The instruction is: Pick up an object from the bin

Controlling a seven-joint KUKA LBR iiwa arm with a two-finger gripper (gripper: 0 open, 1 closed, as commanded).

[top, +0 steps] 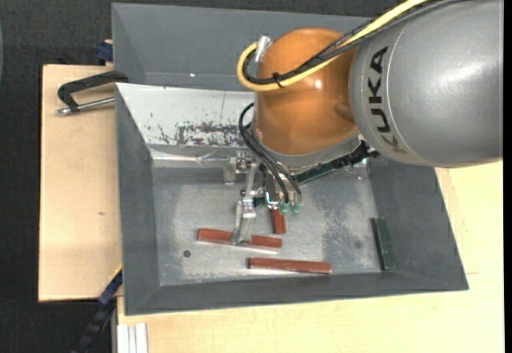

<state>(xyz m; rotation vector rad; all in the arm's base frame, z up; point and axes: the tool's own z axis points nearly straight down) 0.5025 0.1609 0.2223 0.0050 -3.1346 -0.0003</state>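
Note:
My gripper (pixel 258 225) hangs under the orange cover, low over the middle of the bin floor, and stands open. Its left finger (pixel 242 225) reaches down to the middle of a red-brown flat stick (pixel 214 236). The other half of that stick (pixel 266 242) lies just right of that fingertip. A small red-brown piece (pixel 278 222) stands on end by the right finger; I cannot tell whether the finger touches it. Nothing shows clamped between the fingers.
Another red-brown stick (pixel 290 266) lies near the bin's front wall. A dark green bar (pixel 382 243) lies along the right wall. A small dark dot (pixel 187 254) sits at the front left. The arm covers the bin's back right.

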